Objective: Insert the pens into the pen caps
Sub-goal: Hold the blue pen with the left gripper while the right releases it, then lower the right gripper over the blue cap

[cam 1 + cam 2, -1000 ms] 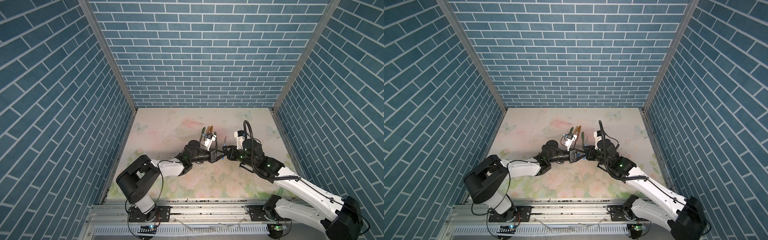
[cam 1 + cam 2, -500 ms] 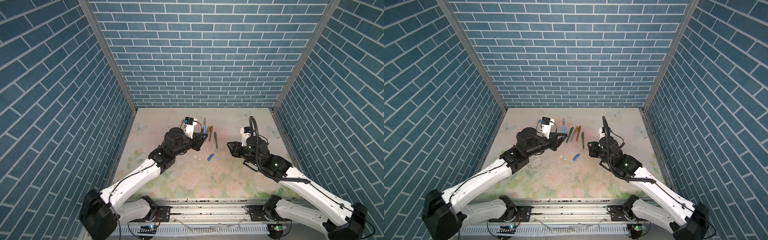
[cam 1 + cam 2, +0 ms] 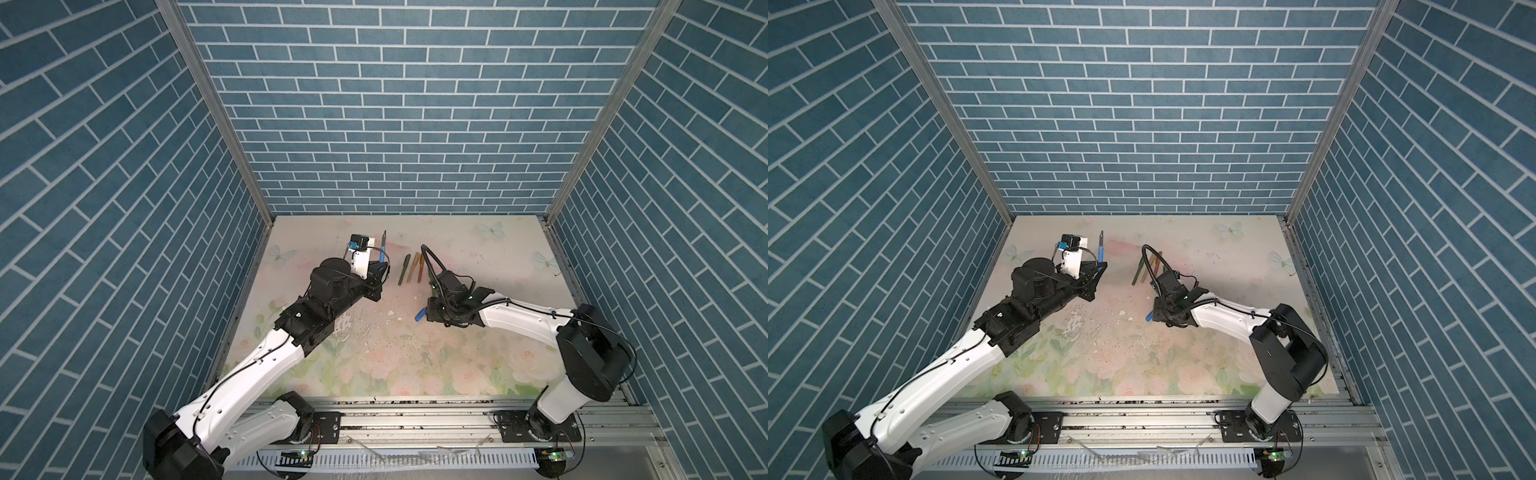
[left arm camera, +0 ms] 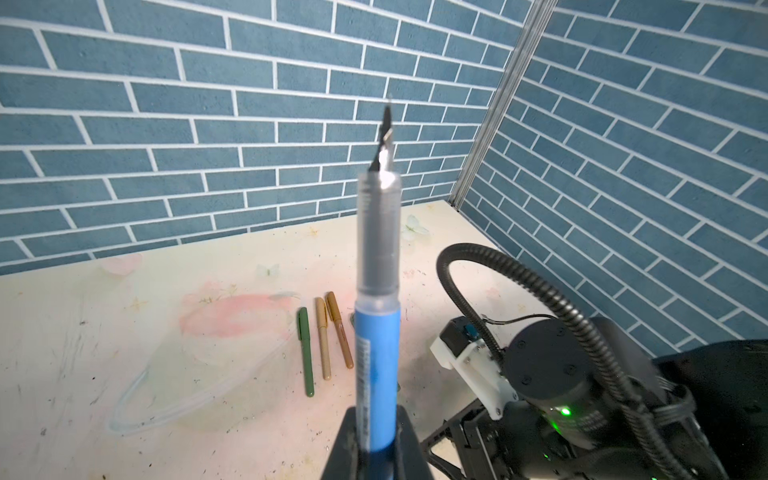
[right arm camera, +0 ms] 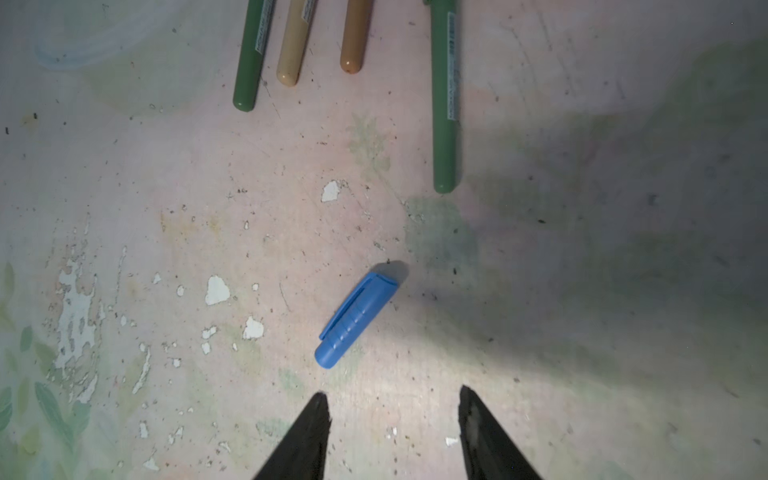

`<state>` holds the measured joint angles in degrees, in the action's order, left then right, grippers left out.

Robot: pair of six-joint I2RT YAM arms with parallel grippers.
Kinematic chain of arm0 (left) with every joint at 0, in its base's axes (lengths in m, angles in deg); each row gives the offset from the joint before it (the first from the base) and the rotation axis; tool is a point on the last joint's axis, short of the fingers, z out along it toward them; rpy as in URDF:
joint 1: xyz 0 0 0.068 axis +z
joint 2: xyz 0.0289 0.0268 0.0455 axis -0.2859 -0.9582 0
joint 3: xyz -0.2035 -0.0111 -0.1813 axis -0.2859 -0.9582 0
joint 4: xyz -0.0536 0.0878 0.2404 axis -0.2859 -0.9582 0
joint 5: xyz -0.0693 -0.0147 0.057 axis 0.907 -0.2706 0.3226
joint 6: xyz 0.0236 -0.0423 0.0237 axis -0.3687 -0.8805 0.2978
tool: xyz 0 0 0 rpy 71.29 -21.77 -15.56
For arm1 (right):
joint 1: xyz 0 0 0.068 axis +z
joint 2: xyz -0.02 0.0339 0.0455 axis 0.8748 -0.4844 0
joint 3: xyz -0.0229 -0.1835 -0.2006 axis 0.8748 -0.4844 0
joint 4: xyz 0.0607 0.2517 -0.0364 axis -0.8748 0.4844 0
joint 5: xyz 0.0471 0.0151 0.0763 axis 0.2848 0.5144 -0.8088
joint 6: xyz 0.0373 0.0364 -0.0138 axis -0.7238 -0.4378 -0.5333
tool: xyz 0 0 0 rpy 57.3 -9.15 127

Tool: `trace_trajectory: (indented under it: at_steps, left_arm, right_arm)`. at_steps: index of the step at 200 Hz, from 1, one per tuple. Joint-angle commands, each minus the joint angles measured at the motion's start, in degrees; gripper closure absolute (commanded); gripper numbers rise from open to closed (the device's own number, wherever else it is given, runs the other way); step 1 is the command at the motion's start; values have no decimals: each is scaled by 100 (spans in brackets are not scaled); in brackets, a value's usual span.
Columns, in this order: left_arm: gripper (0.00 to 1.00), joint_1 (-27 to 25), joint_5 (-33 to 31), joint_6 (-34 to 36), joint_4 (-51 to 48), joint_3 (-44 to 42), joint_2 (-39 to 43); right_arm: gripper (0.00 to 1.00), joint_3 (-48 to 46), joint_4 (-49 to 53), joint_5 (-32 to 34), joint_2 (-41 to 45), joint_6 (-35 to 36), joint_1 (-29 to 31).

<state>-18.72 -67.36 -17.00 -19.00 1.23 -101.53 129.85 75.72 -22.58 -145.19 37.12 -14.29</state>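
My left gripper (image 4: 376,440) is shut on the blue pen (image 4: 377,365), which stands raised with its dark tip bare and pointing toward the back wall; both top views show the blue pen (image 3: 383,250) (image 3: 1100,249) above the table's back left. The blue pen cap (image 5: 357,320) lies loose on the table just ahead of my right gripper (image 5: 392,395), which is open and empty. In a top view the blue cap (image 3: 419,314) pokes out beside the right wrist. A green pen (image 5: 444,104) lies beyond the cap.
A green (image 4: 305,353), a tan (image 4: 322,338) and an amber pen (image 4: 340,330) lie side by side behind the middle, each apparently capped. The floral table (image 3: 374,365) has flaked white chips near the cap. Brick walls close three sides.
The two grippers, close together a second ago, have come apart. The left rose to the back left with the blue pen. The right opened and now hangs over the blue cap on the table.
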Motion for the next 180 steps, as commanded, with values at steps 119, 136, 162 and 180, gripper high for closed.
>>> trace_trajectory:
  at_steps: [119, 136, 162, 180]
  left_arm:
    - [100, 34, 113, -22, 8, 136, 203]
    - [100, 35, 146, -38, 6, 145, 189]
    - [100, 35, 141, -35, 2, 144, 160]
    - [100, 35, 159, -26, -14, 153, 138]
  right_arm:
    - [48, 1004, 948, 505, -1158, 433, 283]
    - [53, 926, 890, 441, -1090, 493, 276]
    - [56, 907, 860, 248, -1006, 565, 269]
    - [56, 880, 706, -66, -868, 708, 272]
